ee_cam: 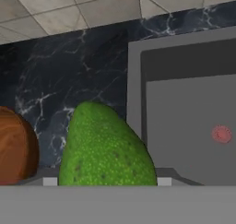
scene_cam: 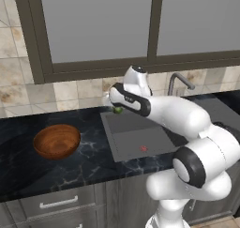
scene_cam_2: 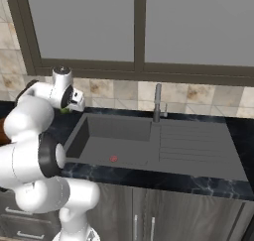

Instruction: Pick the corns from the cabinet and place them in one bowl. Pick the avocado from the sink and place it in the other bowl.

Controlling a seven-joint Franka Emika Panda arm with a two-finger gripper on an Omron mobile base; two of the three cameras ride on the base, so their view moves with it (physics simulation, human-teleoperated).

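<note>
The reddish-brown wooden bowl (scene_cam: 56,140) stands on the dark marble table (scene_cam: 89,152), toward its left end and well apart from the sink (scene_cam: 136,138). In the hand view the rim of this bowl (ee_cam: 16,144) appears at the left edge, beside the avocado (ee_cam: 106,149).

The hand (scene_cam: 117,109) is positioned above the table at the rear left corner of the sink, close to the tiled back wall (scene_cam: 70,91). It is closed on the avocado (scene_cam: 118,110), which shows as a small green body below the wrist in the left base view. In the right base view a sliver of the avocado (scene_cam_2: 65,110) shows under the hand (scene_cam_2: 69,106), above the table just left of the sink (scene_cam_2: 149,141). In the hand view the avocado stands between the finger tips; the contact points themselves are hidden at the bottom of the view.

The sink is a dark grey rectangular basin set into the table. A tiny red item (scene_cam: 143,148) lies on the basin floor near the front wall. The curved grey faucet (scene_cam: 178,81) rises at the rear edge of the sink, right of the hand. A ribbed drainboard (scene_cam_2: 193,141) adjoins the basin on the right.
</note>
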